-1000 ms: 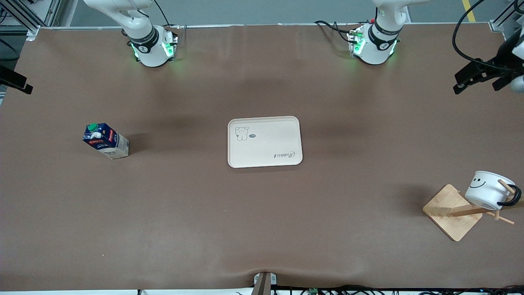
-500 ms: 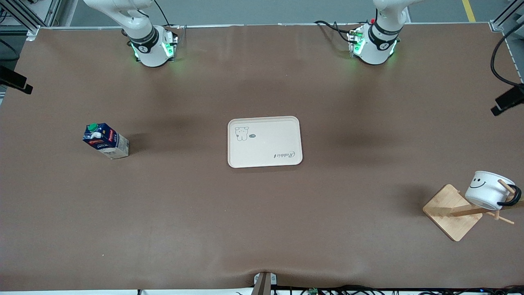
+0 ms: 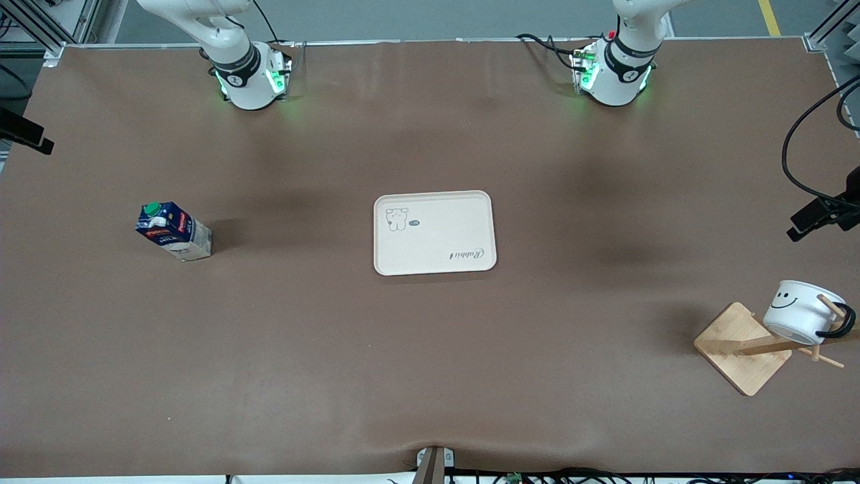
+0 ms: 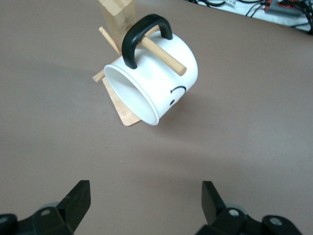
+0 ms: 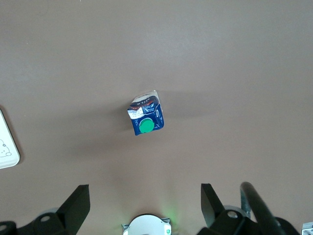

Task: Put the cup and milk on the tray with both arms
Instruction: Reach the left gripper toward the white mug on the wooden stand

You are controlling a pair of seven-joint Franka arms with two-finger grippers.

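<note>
The cup (image 3: 799,310) hangs tilted by its black handle on a peg of a wooden stand at the left arm's end of the table; in the left wrist view the cup (image 4: 156,81) shows its open mouth. The left gripper (image 4: 144,196) is open and empty, in the air short of the cup; only a black part of it (image 3: 816,216) shows in the front view. The milk (image 3: 173,232) stands upright toward the right arm's end. The right gripper (image 5: 145,203) is open, high over the table by the milk (image 5: 146,119). The tray (image 3: 435,232) lies empty mid-table.
The wooden stand has a square base (image 3: 742,348) and a post with pegs (image 4: 159,49). The arm bases (image 3: 250,77) (image 3: 613,74) stand along the table's edge farthest from the front camera. A tray corner (image 5: 6,147) shows in the right wrist view.
The left gripper has moved along the table's end toward the cup on its stand. The right arm, milk, cup and tray have not moved.
</note>
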